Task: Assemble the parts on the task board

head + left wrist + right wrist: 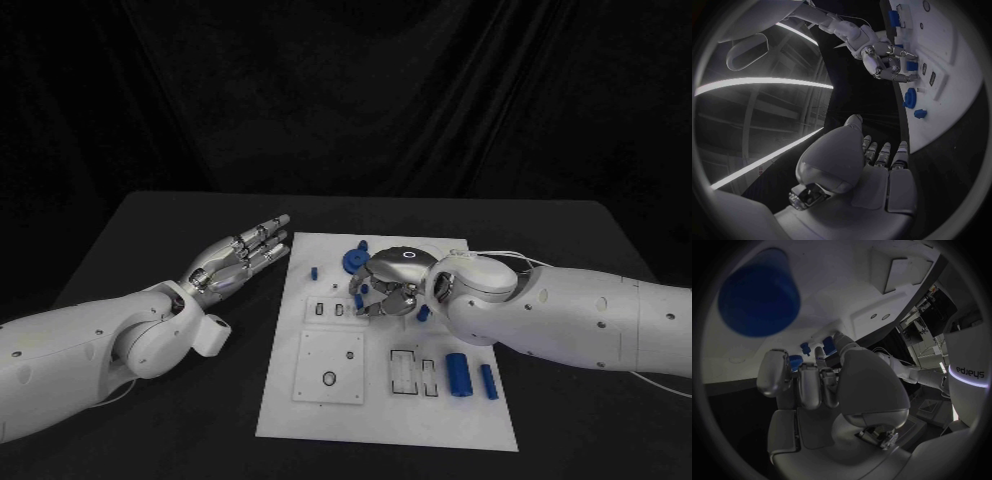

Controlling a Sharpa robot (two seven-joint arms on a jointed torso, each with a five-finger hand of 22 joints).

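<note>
The white task board (378,400) lies in the middle of the black table. My right hand (392,285) hangs over the board's far half with its fingers curled down. Its fingertips (901,76) hold nothing, and a small blue part (912,65) shows near the thumb tip. My left hand (238,258) is flat and open over the bare table left of the board, holding nothing. A blue gear (353,260) and a small blue peg (315,270) stand at the board's far left. Two blue cylinders (457,373) lie at its near right.
The board (954,60) has several slots and holes, with two raised white plates (332,366) on its near left. A large blurred blue part (757,295) sits close to the right wrist. Black table (159,230) surrounds the board, with a dark curtain behind.
</note>
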